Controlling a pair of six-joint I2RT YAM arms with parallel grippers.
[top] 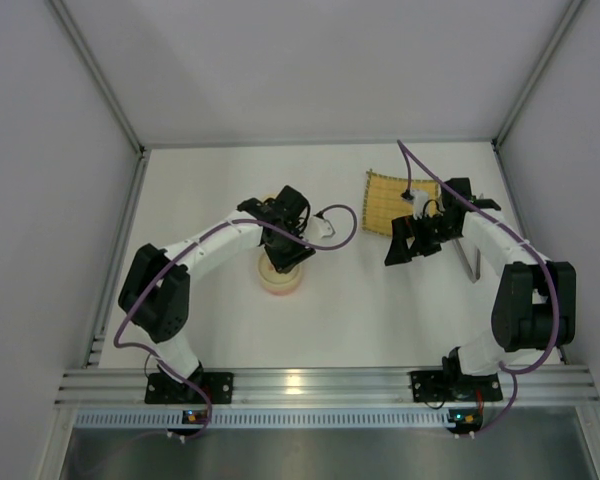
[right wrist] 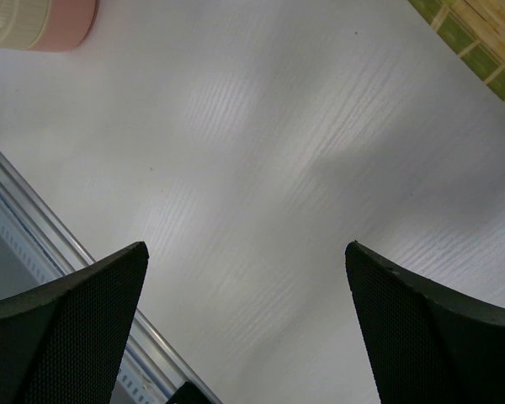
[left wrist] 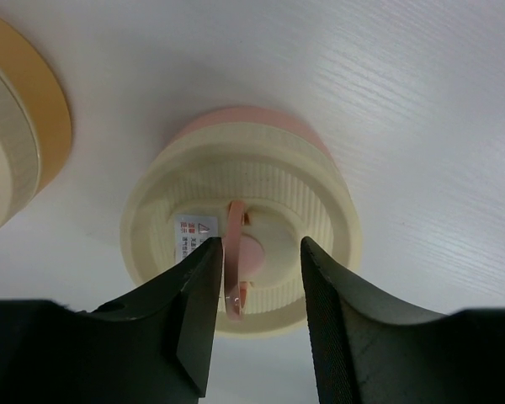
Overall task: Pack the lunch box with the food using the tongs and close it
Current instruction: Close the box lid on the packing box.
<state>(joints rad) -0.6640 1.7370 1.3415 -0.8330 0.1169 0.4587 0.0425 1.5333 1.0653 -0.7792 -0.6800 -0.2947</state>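
The left gripper (left wrist: 259,257) stood part-open astride the thin pink tab (left wrist: 234,223) on the lidded pink-rimmed bowl (left wrist: 244,119), left of the worktop's middle, with the orange-rimmed bowl (left wrist: 35,97) just beside it. The lid (left wrist: 303,189), light, stiff, smooth plastic, looked best taken squarely by that tab. The right gripper (right wrist: 244,286) hung wide and empty near the tongs (top: 468,258), toward the right edge.

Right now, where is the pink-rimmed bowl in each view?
Top external: the pink-rimmed bowl sits left of centre, under the left gripper.
Left wrist: the pink-rimmed bowl, lidded, is at centre between the open jaws.
Right wrist: its edge shows top left.
Shared landmark: bamboo mat, upper right in top external and right wrist.
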